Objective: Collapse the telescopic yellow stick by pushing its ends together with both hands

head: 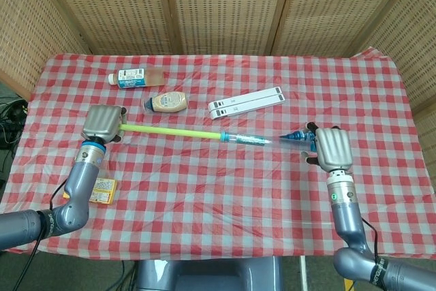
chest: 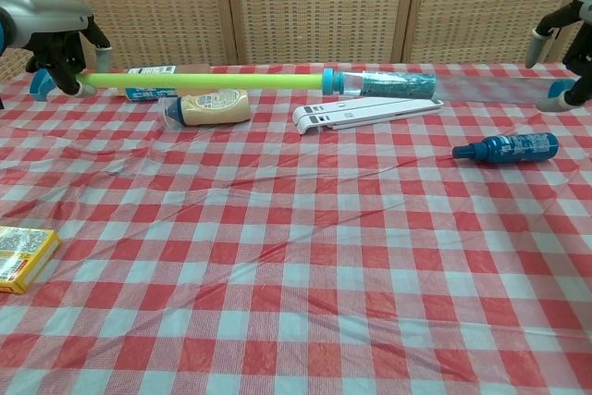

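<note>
Evidently mid-setup | yellow stick (head: 172,130) was held level above the bench (head: 225,189), still extended | left hand (head: 102,125) gripped its yellow end | right hand (head: 331,148) sat at the far tip, grip unclear | hands opposed, likely for pushing inward

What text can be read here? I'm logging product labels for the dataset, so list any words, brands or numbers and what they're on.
No text is legible in either view.
Clear bottle with blue-white label: print too small to read.
Beige squeeze bottle: label blurred.
Yellow box: print blurred.
White folded stand: dark marks, unreadable.
Blue spray bottle: label unreadable.
Yellow stick: no markings visible.
</note>
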{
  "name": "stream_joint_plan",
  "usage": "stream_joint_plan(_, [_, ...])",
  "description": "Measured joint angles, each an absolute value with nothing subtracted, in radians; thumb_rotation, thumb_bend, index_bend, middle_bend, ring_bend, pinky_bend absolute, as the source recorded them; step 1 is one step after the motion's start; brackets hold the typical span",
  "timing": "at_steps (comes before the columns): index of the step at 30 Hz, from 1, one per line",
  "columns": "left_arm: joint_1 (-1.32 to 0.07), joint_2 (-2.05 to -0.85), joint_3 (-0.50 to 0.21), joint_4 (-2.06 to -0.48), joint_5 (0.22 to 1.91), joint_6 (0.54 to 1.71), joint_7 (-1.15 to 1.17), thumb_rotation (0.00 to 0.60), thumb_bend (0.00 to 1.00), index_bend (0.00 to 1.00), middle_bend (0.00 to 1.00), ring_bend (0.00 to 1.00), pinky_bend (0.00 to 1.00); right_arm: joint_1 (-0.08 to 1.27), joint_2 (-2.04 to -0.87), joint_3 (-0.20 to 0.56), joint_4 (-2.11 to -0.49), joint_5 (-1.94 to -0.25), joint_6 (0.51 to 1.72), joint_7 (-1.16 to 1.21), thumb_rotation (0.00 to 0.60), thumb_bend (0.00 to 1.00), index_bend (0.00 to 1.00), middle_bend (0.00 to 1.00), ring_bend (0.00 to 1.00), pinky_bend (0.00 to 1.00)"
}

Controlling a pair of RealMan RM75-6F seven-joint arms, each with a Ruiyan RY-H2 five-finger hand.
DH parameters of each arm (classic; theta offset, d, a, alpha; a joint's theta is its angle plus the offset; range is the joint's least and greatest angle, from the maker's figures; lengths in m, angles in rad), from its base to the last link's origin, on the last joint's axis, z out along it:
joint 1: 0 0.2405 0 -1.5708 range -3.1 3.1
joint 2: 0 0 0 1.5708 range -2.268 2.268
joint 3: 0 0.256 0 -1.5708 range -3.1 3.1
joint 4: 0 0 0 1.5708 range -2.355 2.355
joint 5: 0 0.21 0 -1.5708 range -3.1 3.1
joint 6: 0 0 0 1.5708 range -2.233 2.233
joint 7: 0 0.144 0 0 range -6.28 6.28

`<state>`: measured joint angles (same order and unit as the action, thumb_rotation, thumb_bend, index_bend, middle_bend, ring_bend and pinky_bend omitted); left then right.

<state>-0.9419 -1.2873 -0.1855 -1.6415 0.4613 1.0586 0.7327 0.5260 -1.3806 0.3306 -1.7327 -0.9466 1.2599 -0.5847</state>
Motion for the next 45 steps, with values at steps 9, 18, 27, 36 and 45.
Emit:
stream_joint_plan(9, [-0.935, -1.269, -0.182, -1.665, 0.477, 1.066, 0.720, 0.600, 0.47, 0.75, 0.88, 0.81, 0.69, 0.536, -1.391, 0.313, -1.719, -0.937, 1.275, -0.580, 0.600, 0.39, 0.52, 1.00, 1.00, 0.50])
stream_joint_plan(18, [-0.930, -1.263, -0.174, -1.672, 0.482, 1.068, 0.713, 0.600, 0.46, 0.75, 0.88, 0.81, 0.69, 0.541, -1.400, 0.304, -1.698, -0.951, 1.298, -0.570, 0.600, 0.41, 0.67, 1.00, 1.00, 0.51])
stream_joint_plan(27, [-0.931, -1.259, -0.169, -1.706, 0.485, 1.064, 0.711, 0.600, 0.46, 0.75, 0.88, 0.81, 0.69, 0.566, -1.417, 0.306, -1.682, -0.945, 1.286, -0.574, 0.600, 0.41, 0.68, 1.00, 1.00, 0.51])
stream_joint_plan(36, [-0.953, -1.272, -0.170, -1.744, 0.474, 1.065, 0.730, 0.600, 0.46, 0.75, 0.88, 0.81, 0.69, 0.590, -1.442, 0.298, -1.684, -0.954, 1.286, -0.593, 0.600, 0.43, 0.68, 1.00, 1.00, 0.51])
stream_joint_plan(45, [-0.994, -1.328, -0.171, -1.750, 0.449, 1.071, 0.769, 0.600, 0.46, 0.74, 0.88, 0.81, 0.69, 0.602, -1.454, 0.293, -1.682, -0.955, 1.272, -0.582, 0.600, 0.42, 0.69, 1.00, 1.00, 0.51])
